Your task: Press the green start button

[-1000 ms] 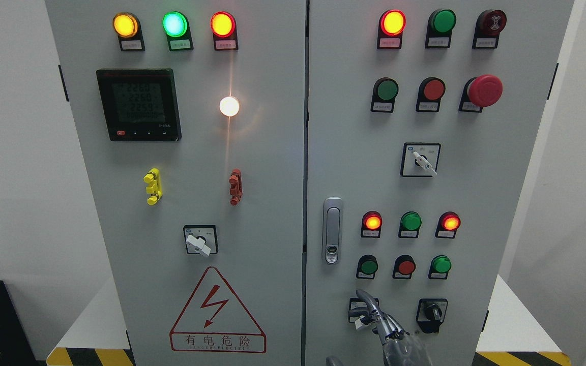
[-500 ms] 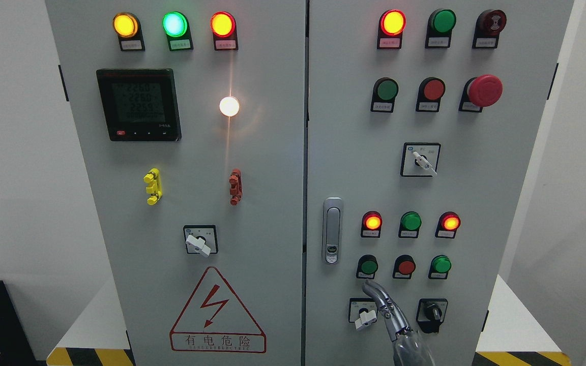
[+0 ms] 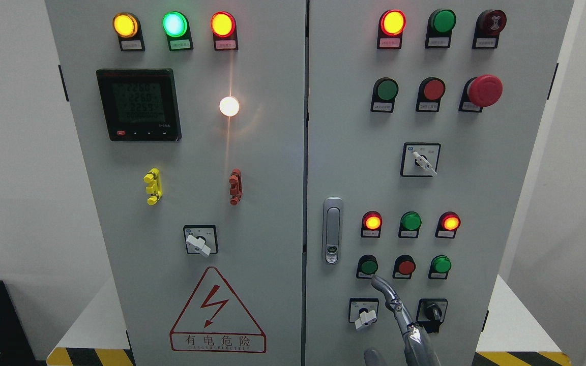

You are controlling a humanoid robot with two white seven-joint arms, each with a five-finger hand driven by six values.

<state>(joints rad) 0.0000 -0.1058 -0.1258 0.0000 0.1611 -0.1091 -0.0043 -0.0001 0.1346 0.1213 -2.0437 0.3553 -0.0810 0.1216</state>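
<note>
The right hand (image 3: 400,315) rises from the bottom edge, right of the middle, with one finger stretched out long and straight and nothing held; the other fingers are mostly out of frame, so it reads as a pointing pose made for pushing a small target rather than for gripping. The fingertip (image 3: 377,280) sits just under the green start button (image 3: 369,266), the leftmost of the lower row of three on the cabinet's right door (image 3: 476,203), beside a red button (image 3: 406,266) and another green button (image 3: 441,264). It looks to be touching the button's lower edge or its label plate, though from this angle I cannot tell whether contact is made. The finger slants up and to the left, passing between the white selector switch (image 3: 365,316) and the black selector switch (image 3: 431,311), probably so the arm clears both knobs. The single slim finger suits the tight spacing, since a broad palm could catch the red neighbour. The left hand is not seen.
</note>
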